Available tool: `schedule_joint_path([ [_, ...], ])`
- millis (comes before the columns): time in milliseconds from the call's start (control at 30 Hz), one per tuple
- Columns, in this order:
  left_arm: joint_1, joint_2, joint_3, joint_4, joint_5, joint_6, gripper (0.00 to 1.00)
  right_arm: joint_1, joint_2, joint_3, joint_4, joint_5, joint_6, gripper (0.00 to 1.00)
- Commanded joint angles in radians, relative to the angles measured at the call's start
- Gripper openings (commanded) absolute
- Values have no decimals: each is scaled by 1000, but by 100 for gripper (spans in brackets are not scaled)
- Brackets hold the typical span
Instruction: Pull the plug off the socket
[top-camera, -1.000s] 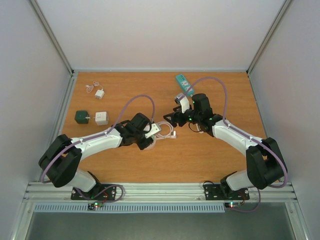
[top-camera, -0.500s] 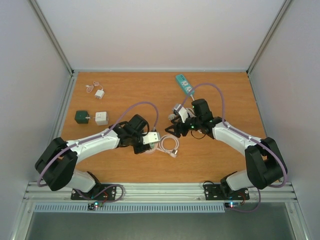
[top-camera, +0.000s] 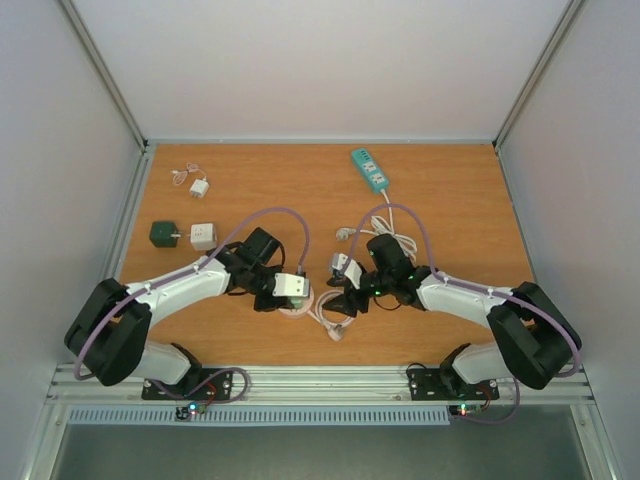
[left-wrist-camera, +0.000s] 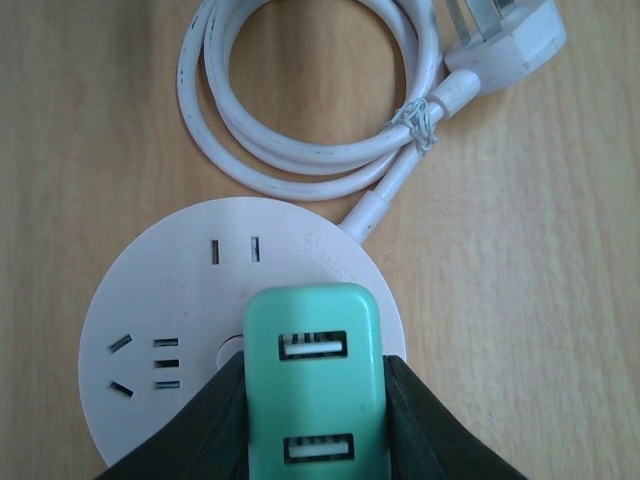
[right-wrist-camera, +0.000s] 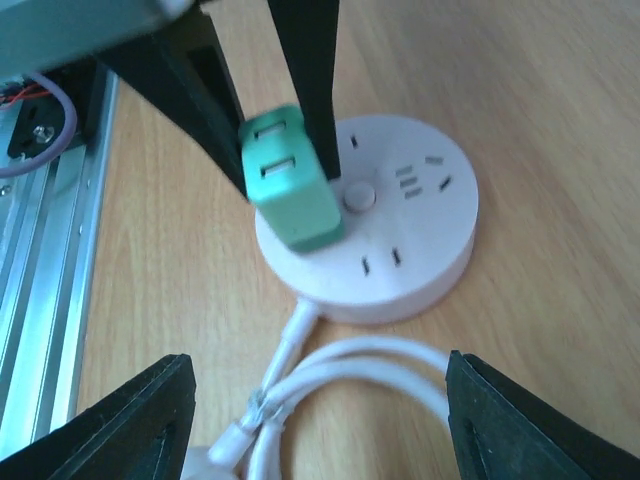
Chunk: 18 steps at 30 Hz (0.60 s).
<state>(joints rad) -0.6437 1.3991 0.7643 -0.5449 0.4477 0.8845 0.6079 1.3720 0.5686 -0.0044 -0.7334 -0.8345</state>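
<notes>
At the bottom centre of the left wrist view, the green plug (left-wrist-camera: 312, 345) is clamped by the left gripper (left-wrist-camera: 315, 430) on the round white socket (left-wrist-camera: 160, 300). The right gripper (right-wrist-camera: 325, 430) is held open, with nothing gripped.

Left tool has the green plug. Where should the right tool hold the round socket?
Probably take the socket by its low side wall, coming in from the cable side. The green plug and the left tool fill the far half, and the flat top gives nothing to pinch. Whether the right tool opens wide enough is unclear.
</notes>
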Motion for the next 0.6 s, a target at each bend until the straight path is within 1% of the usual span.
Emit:
schedule_joint_path([
  [0,5,-18,-21,-27,71,137,10,70,23,3,223,68,49,69],
  [133,28,-21,-41,-34,68,160,9,183,77,-21,342,144,61,71],
  [233,45,-47,-58,-42,77,177,9,241,105,-63,434,196,59,71],
  [367,58,-87,-86,-35,100,189,9,267,163,-98,602,245,51,73],
  [567,60,-96,-99,-16,131,182,9,282,245,-108,757,279,51,74],
])
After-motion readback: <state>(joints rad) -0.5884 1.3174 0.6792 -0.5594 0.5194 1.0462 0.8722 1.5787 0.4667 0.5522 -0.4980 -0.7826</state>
